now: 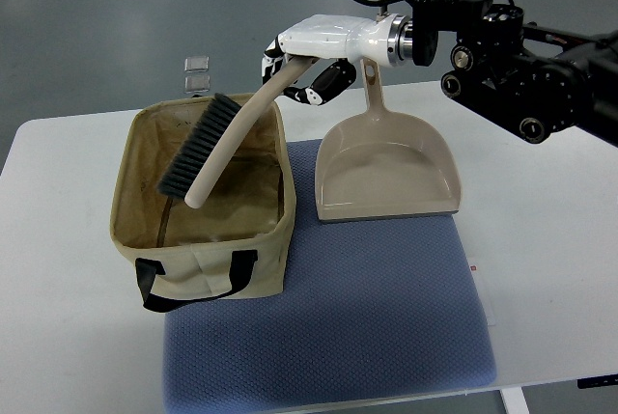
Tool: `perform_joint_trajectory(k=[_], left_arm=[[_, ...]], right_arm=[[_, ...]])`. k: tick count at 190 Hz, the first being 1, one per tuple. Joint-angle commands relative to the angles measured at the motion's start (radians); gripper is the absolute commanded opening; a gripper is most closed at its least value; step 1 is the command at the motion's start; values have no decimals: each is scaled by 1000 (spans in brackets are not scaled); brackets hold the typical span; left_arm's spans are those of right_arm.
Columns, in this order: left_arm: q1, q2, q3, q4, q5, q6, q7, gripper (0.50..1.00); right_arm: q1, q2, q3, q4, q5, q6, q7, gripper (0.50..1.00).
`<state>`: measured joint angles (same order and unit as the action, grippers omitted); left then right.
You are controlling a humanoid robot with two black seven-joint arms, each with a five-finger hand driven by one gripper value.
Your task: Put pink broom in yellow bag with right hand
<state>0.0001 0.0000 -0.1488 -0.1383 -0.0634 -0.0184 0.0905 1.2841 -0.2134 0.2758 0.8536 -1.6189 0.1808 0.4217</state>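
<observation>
The pale yellow canvas bag with black handles [198, 264] sits open at the left. Above its mouth slants the beige-handled broom with grey bristles [220, 151], head low inside the opening, its long axis rising rightward to the right hand [299, 71], fingers wrapped around the handle's upper end. A beige plastic dustpan [386, 168] lies beside on the blue mat [328, 327].

A beige dustpan [386, 168] lies flat, just below and right of the fingers [323, 81], its handle pointing up toward them and its mouth facing the near edge. It rests partly on a blue textured mat [328, 327], which spreads well below the fingers. The mat lies on a white table [541, 269]. Two small clear cubes [197, 73], one behind the other, sit left of the fingers, near the table's far edge.
</observation>
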Motion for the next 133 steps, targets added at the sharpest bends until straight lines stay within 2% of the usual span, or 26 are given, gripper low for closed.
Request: perform_joint_trajectory(k=[1, 30, 47, 51, 52, 53, 54, 60, 71, 133], left_arm=[[0, 0, 0, 0, -1, 0, 0, 1000], [0, 0, 0, 0, 0, 0, 0, 1000], [0, 0, 0, -1, 0, 0, 0, 1000], [0, 0, 0, 0, 0, 0, 0, 1000], [0, 0, 0, 0, 0, 0, 0, 1000], [0, 0, 0, 0, 0, 0, 0, 1000], [0, 0, 0, 0, 0, 0, 0, 1000], [0, 0, 0, 0, 0, 0, 0, 1000], [0, 0, 0, 0, 0, 0, 0, 1000], [0, 0, 0, 0, 0, 0, 0, 1000]], right_arm=[[0, 32, -53, -11, -18, -49, -1, 500], [-2, 60, -78, -10, -18, -84, 0, 507], [-2, 58, -75, -10, -15, -95, 0, 607], [-3, 58, -73, -10, -15, -98, 2, 648], [-3, 57, -73, -10, -15, -99, 0, 672], [-3, 57, -73, -10, -15, -100, 0, 672], [-3, 57, -73, -10, -13, -103, 2, 696], [-5, 57, -72, -10, -12, -110, 2, 750], [-9, 57, -70, -7, -9, -124, 2, 789], [-26, 42, -41, -2, 5, -162, 3, 834]])
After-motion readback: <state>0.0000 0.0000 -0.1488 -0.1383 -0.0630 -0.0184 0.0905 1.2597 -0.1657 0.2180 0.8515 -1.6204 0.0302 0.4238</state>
